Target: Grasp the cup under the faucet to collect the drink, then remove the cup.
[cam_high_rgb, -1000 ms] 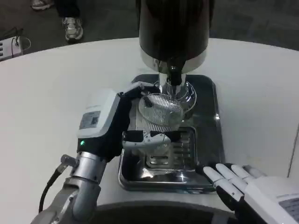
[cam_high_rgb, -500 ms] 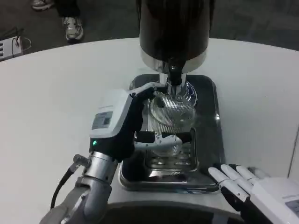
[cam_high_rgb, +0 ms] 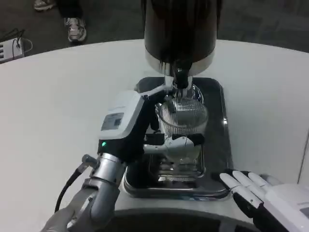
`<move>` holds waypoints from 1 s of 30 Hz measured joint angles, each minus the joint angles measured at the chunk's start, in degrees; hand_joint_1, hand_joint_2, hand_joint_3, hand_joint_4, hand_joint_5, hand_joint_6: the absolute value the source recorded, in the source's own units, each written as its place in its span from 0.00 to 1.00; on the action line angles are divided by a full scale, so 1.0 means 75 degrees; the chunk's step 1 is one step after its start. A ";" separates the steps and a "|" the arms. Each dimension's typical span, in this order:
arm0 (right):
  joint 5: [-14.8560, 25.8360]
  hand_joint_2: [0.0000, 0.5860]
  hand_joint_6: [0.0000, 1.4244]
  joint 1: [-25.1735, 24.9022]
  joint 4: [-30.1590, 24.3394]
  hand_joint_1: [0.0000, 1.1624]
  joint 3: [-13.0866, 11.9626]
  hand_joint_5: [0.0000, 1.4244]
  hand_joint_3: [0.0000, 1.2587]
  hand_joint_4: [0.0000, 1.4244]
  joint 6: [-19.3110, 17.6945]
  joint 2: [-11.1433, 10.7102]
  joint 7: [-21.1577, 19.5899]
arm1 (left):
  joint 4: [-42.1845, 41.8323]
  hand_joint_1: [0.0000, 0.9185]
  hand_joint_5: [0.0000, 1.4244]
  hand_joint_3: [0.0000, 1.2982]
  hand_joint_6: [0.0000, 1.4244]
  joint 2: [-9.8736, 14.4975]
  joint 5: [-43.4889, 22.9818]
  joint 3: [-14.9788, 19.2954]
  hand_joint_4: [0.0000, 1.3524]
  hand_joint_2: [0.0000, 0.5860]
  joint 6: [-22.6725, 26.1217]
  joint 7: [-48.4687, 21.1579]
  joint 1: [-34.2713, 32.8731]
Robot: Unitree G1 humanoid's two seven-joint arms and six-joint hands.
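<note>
Upright, ribbed cup [cam_high_rgb: 182,121] in left hand [cam_high_rgb: 145,126], under faucet [cam_high_rgb: 180,77]

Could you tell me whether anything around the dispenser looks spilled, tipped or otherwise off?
Nothing stands out. The left hand holds the ribbed clear cup upright under the faucet, over the metal drip tray. I see no spill.

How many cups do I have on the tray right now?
1. The clear ribbed cup is over the metal tray, directly under the faucet, held by the left hand. The dispenser could hide anything behind it.
</note>
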 measured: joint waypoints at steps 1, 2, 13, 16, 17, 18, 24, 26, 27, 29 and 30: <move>0.0020 0.69 0.00 0.0000 0.0000 0.48 0.0002 0.00 0.04 0.00 0.0033 -0.0034 0.0000 | 0.0000 0.26 0.56 0.38 0.82 0.0000 0.0000 -0.0029 0.36 0.06 0.0026 -0.0030 0.0001; 0.0053 0.69 0.00 0.0002 0.0000 0.48 0.0002 0.00 0.04 0.00 0.0084 -0.0080 -0.0001 | -0.0004 0.25 0.53 0.38 0.79 0.0000 0.0000 -0.0050 0.34 0.06 0.0043 -0.0059 0.0001; 0.0219 0.69 0.00 0.0004 0.0000 0.48 0.0060 0.00 0.04 0.00 0.0618 -0.0491 -0.0024 | -0.0169 0.20 0.38 0.30 0.63 0.0065 0.0000 -0.0083 0.16 0.03 0.0170 -0.0119 -0.0001; 0.0280 0.69 0.00 0.0001 0.0000 0.48 0.0094 0.00 0.04 0.00 0.0778 -0.0619 -0.0068 | -0.0240 0.16 0.32 0.23 0.56 0.0083 0.0000 -0.0082 0.11 0.01 0.0170 -0.0119 -0.0001; 0.0322 0.69 0.00 -0.0001 0.0000 0.48 0.0104 0.00 0.04 0.00 0.0828 -0.0662 -0.0079 | -0.0267 0.15 0.30 0.22 0.54 0.0091 -0.0001 -0.0081 0.10 0.01 0.0170 -0.0119 -0.0001; 0.0337 0.69 0.00 -0.0002 0.0000 0.48 0.0112 0.00 0.04 0.00 0.0862 -0.0692 -0.0088 | -0.0294 0.15 0.30 0.22 0.54 0.0096 -0.0003 -0.0080 0.10 0.01 0.0170 -0.0119 0.0000; 0.0368 0.69 0.00 -0.0004 0.0000 0.48 0.0211 0.00 0.04 0.00 0.1137 -0.0871 -0.0156 | -0.0630 0.13 0.30 0.21 0.53 0.0215 -0.0062 -0.0036 0.09 0.01 0.0152 -0.0277 0.0050; 0.0384 0.69 0.00 -0.0005 0.0000 0.48 0.0262 0.00 0.04 0.00 0.1173 -0.0939 -0.0214 | -0.0876 0.13 0.29 0.21 0.53 0.0296 -0.0138 0.0006 0.10 0.01 0.0133 -0.0415 0.0188; 0.0391 0.69 0.00 -0.0010 0.0000 0.48 0.0296 0.00 0.04 0.00 0.1224 -0.0979 -0.0237 | -0.1088 0.12 0.29 0.21 0.52 0.0372 -0.0210 0.0052 0.11 0.01 0.0110 -0.0522 0.0330; 0.0394 0.69 0.00 -0.0013 0.0000 0.48 0.0336 0.00 0.04 0.00 0.1334 -0.1032 -0.0271 | -0.1432 0.11 0.29 0.21 0.52 0.0483 -0.0355 0.0167 0.11 0.01 0.0084 -0.0697 0.0626; 0.0394 0.69 0.00 -0.0020 0.0000 0.48 0.0363 0.00 0.04 0.00 0.1382 -0.1054 -0.0280 | -0.1614 0.11 0.29 0.20 0.51 0.0546 -0.0399 0.0246 0.11 0.01 0.0091 -0.0801 0.0777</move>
